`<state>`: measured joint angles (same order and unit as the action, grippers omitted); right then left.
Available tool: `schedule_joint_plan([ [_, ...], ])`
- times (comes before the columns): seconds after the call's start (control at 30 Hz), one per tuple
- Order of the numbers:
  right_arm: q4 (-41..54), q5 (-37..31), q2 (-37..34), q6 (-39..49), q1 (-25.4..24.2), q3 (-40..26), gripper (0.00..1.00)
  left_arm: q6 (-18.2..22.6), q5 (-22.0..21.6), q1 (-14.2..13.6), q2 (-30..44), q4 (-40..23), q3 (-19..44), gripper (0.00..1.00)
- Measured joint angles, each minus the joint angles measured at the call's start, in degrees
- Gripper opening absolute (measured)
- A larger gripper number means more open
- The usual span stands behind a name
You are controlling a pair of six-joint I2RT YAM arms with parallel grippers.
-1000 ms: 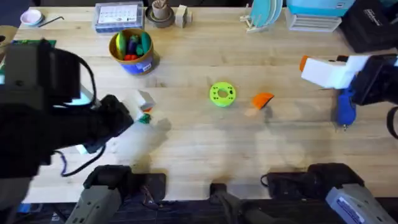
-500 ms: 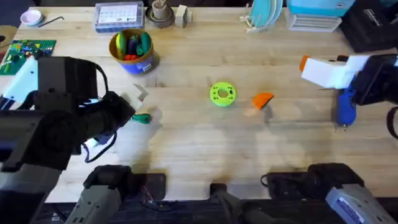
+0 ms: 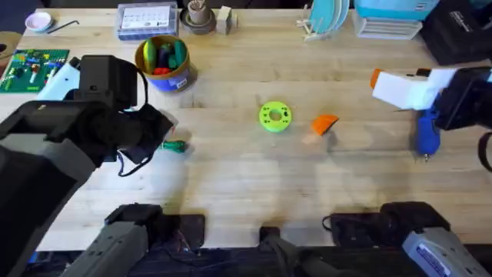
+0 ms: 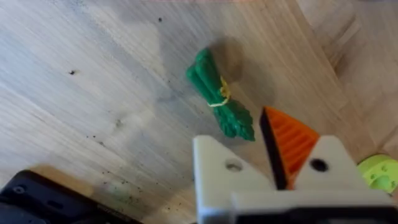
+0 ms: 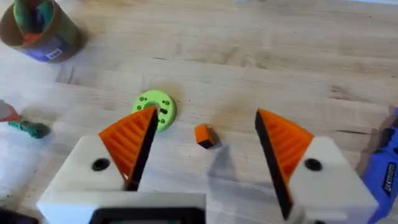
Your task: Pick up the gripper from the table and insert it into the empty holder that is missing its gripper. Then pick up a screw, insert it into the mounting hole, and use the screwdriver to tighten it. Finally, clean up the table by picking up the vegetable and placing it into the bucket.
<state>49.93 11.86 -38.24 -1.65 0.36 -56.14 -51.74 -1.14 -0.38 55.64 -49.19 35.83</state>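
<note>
Left arm has swung up toward the bucket [image 3: 163, 61]; its holder [image 4: 233, 180] lacks a pad, nothing held. Gripper [image 3: 325, 123] and vegetable [image 3: 175, 145] lie untouched; right gripper [image 5: 205, 134] gapes empty.

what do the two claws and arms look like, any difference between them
The right claw has two cream-white angular plastic fingers, each with an orange ribbed wedge pad and a dark screw hole. The left claw has the same white fingers but one orange pad; the other finger is bare. Both arms are black, the left trailing a black cable.
</note>
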Motion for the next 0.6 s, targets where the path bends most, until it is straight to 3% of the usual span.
schedule_joint_plan([
  [0.07,0.0,0.0,0.0,0.0,0.0,0.0,0.994,0.2,0.3,0.0,0.1,0.0,0.0,0.046],
  [0.1,0.0,0.0,0.0,0.0,0.0,0.0,0.994,0.2,0.5,0.0,0.1,0.0,0.0,0.016],
  [0.17,0.1,0.0,0.0,0.0,0.0,0.0,0.994,0.5,0.9,0.0,0.1,0.0,0.0,0.015],
  [0.33,0.1,0.0,0.0,0.0,0.0,0.0,0.994,8.1,6.4,0.0,0.2,-0.3,3.3,0.016],
  [0.47,0.1,0.0,0.0,0.0,0.0,0.0,0.994,18.5,13.4,0.0,0.2,0.2,9.8,0.016],
  [0.6,0.1,0.0,0.0,0.0,0.0,0.0,0.994,32.4,22.9,0.0,0.2,0.7,15.4,0.016],
])
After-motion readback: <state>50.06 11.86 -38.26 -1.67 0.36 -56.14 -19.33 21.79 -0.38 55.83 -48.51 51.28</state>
